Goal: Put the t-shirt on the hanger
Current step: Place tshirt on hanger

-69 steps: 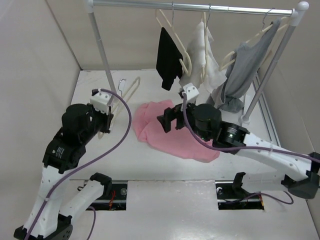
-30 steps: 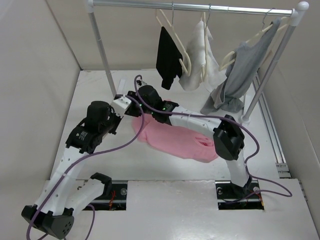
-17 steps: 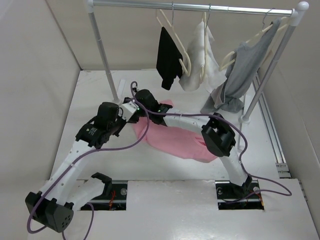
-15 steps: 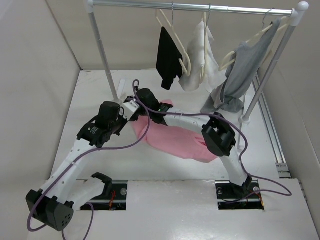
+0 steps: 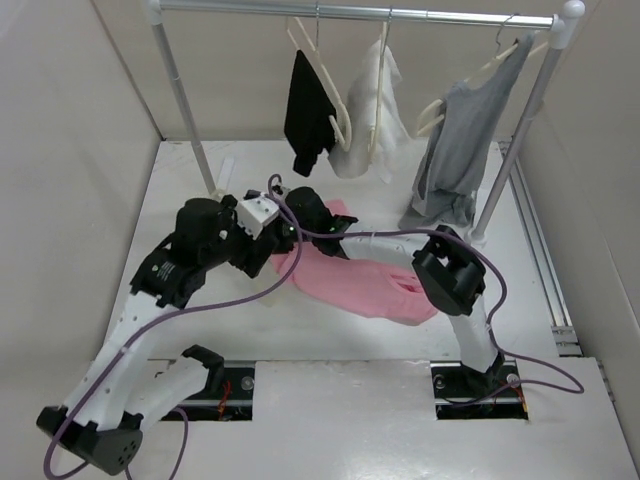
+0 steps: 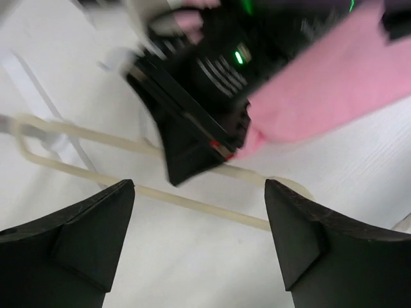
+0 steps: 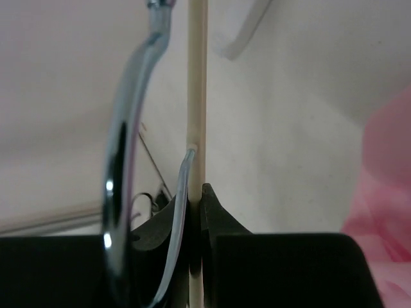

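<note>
The right hand [image 7: 196, 196] is being squeezed tight on a thin bar of the cream hanger [image 7: 197, 96], right beside its shiny metal hook [image 7: 125, 160]. The left hand [image 6: 199, 184] is being held with its fingers wide apart over the hanger, touching nothing. The pink t-shirt [image 5: 365, 285] is being held up by the white desk [image 5: 330, 340], crumpled, with one edge right at the right hand.

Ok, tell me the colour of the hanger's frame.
Cream. The hanger shows best in the left wrist view, as pale bars against the white surface.
</note>
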You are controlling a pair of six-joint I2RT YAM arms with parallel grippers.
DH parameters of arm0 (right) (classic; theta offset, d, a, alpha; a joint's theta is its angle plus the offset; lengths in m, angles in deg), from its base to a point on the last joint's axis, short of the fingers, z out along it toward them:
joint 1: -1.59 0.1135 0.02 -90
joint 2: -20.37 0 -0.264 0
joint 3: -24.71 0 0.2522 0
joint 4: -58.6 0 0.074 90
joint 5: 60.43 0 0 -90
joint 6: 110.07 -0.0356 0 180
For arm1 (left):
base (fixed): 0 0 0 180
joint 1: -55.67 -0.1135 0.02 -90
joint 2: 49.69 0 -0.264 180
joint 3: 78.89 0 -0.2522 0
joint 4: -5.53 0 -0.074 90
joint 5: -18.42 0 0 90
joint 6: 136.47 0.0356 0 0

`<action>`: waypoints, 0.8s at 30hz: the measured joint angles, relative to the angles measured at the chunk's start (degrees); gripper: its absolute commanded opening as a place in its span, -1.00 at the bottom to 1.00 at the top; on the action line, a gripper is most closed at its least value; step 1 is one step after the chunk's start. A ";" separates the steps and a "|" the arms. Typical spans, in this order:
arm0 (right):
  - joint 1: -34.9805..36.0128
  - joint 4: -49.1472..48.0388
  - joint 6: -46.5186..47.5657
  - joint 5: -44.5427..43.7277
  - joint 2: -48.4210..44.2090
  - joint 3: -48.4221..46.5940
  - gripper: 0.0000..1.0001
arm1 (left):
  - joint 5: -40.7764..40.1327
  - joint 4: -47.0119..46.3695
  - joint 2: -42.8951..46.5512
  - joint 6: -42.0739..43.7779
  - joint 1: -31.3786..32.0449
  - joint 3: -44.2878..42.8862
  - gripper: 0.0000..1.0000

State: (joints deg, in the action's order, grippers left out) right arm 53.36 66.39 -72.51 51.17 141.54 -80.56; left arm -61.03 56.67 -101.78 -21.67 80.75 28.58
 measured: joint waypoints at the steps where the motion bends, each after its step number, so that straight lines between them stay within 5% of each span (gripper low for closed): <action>1: -0.11 0.02 2.10 0.61 -0.83 1.66 -1.00 | 0.87 -0.63 1.46 -0.37 -0.04 -1.07 0.63; 12: -2.45 0.24 17.68 3.17 -11.43 14.78 -1.00 | 3.45 -3.91 3.52 -2.78 -0.04 -3.19 0.38; 17: -4.46 3.96 25.29 3.45 -22.88 23.19 -1.00 | 2.03 -5.90 3.65 -5.55 -0.04 -1.92 -0.17; 20: -5.81 10.08 31.01 2.08 -29.05 26.21 -1.00 | 2.64 -7.50 3.87 -5.49 -0.04 -1.14 -0.18; 24: -8.37 18.34 37.18 0.87 -36.35 30.64 -1.00 | 3.76 -8.79 1.51 -1.25 -0.04 2.21 0.06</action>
State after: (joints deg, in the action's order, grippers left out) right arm 44.98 84.73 -35.33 52.05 105.19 -49.92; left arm -57.27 47.89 -100.27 -22.92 80.71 30.79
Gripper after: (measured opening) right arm 0.123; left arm 0.477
